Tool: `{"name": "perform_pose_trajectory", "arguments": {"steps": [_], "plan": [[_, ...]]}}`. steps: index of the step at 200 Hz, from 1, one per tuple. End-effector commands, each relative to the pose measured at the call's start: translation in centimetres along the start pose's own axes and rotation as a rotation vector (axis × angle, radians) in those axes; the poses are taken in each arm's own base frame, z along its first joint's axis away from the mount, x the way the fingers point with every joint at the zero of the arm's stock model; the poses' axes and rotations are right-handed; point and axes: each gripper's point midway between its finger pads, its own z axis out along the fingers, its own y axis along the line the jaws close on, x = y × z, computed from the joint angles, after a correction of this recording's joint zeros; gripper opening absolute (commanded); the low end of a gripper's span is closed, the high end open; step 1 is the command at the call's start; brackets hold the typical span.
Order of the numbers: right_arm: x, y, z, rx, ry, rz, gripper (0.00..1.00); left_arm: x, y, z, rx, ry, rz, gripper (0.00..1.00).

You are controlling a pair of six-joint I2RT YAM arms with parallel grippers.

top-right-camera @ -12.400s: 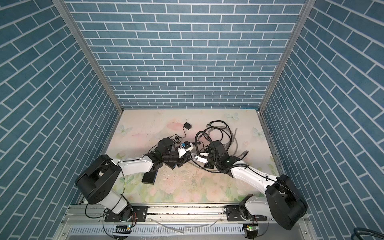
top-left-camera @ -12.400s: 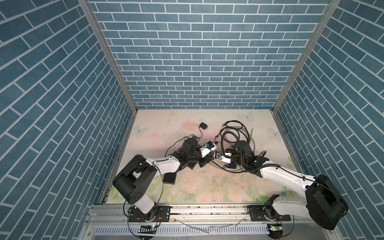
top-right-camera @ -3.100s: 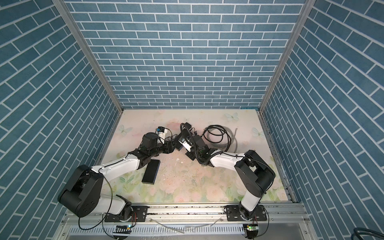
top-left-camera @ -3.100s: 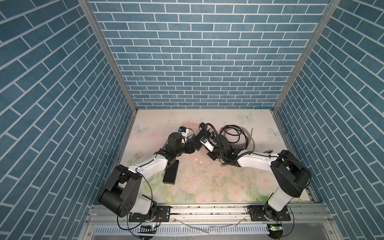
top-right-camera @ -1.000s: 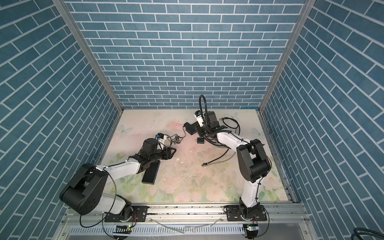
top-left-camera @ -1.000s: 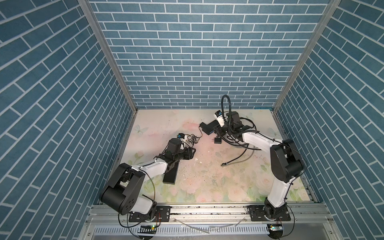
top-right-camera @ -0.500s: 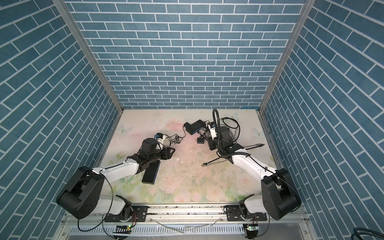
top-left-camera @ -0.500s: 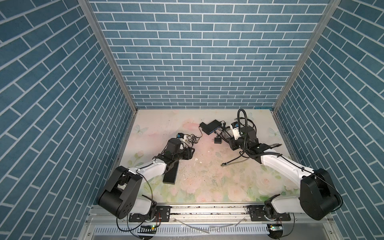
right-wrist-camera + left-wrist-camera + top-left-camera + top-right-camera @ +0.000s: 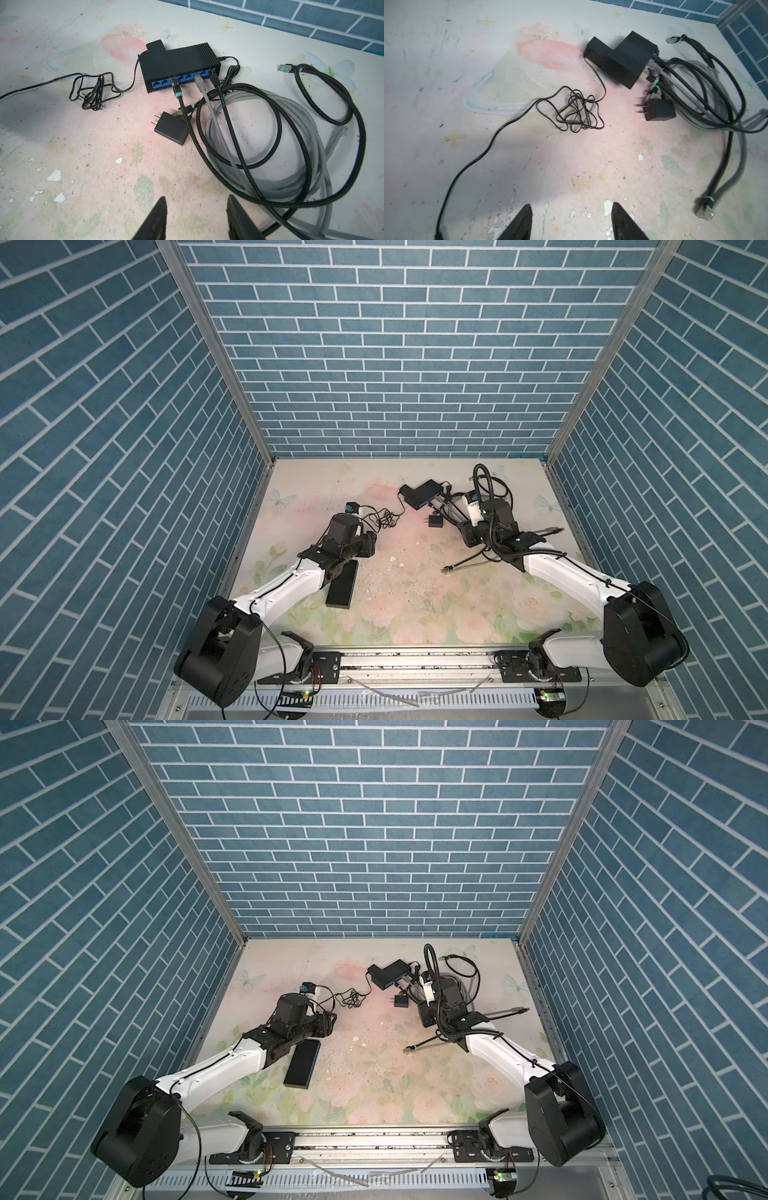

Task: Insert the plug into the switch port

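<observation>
gaping empty, left hand [image 9: 571, 205] and right hand [image 9: 196, 197]; 3 plugs [image 9: 199, 81] seated in switch [image 9: 178, 62].

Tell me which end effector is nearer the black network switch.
Right. The right end effector hangs open just in front of the switch, at its blue port side, beside the coiled cables. The left end effector sits farther off, beyond the tangled power cord.

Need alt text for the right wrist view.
A black switch lies on a floral table with three cables plugged into its blue ports. An adapter lies near it, cable coils beside, one loose plug apart. The fingers stand open and empty.
</observation>
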Motion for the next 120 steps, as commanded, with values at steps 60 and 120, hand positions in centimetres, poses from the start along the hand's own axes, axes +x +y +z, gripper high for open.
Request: {"name": "perform_pose_trajectory", "arguments": {"steps": [60,120], "plan": [[1.4,5.2,1.8,-0.126,0.053,-0.141,0.47,1.9,7.1,1.2,-0.340,0.177,-0.112,0.61],[1.2,8.5,3.1,-0.222,0.039,-0.160,0.47,3.5,10.5,3.1,-0.389,0.242,-0.225,0.57]]}}
